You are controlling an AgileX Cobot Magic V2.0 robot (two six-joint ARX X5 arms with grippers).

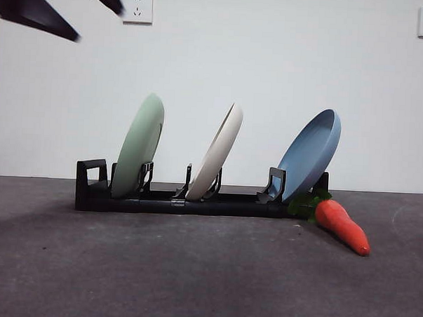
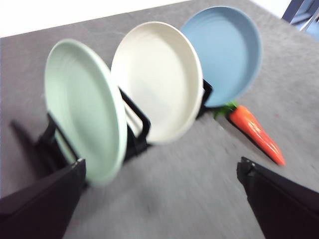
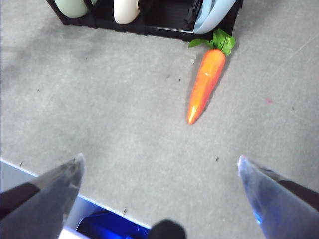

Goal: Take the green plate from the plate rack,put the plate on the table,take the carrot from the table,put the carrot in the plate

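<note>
Dark grey surface (image 1: 192, 284): step one, left gripper (image 2: 159, 199) spread, nearing green plate (image 1: 138, 145) at rack (image 1: 160, 198); next, close on its rim; right gripper (image 3: 159, 194) spread too

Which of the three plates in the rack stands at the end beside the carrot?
The blue plate: it leans over the carrot, while the cream-white plate is in the middle and the green plate at the far end.

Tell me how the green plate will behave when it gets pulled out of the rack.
The green plate looks stiff and matte, so probably not slippery. It leans in the plate rack on its edge alone, so it may tip or roll if nudged sideways. Its thin rim probably suits a pinch grip.
</note>
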